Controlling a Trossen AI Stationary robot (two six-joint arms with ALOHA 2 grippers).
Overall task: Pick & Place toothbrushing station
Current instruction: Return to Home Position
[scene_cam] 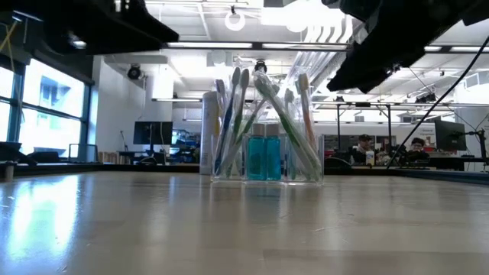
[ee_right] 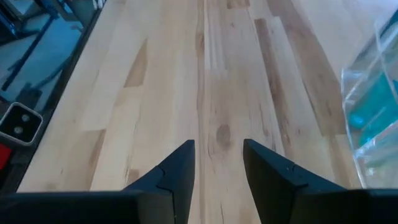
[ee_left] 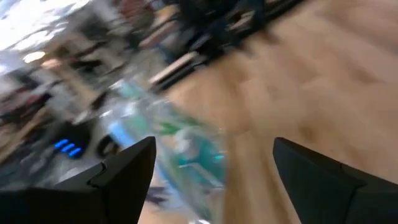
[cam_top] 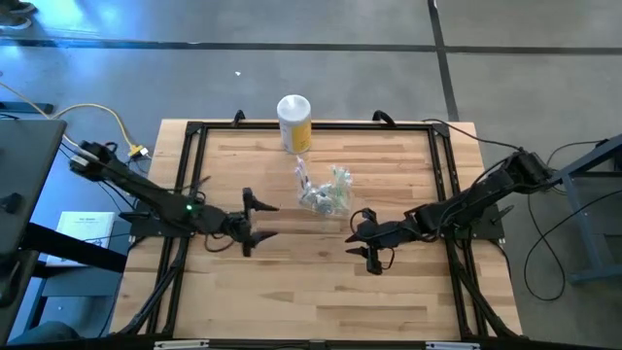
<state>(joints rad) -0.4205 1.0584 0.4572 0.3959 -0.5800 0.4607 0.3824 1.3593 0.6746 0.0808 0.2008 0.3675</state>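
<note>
The clear holder (cam_top: pixel 326 192) stood mid-bench (cam_top: pixel 292 301), its toothbrushes (scene_cam: pixel 238 114) leaning inside (teal bottles (scene_cam: pixel 260 159) too). The left end effector (cam_top: pixel 262 221) hovered nearby, spread wide and empty. The right end effector (cam_top: pixel 358 236), narrowly parted, gripped nothing.

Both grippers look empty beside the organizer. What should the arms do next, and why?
Probably draw both arms back from the clear organizer: its toothbrushes stand inside, and the left gripper and right gripper are open, holding nothing.
</note>
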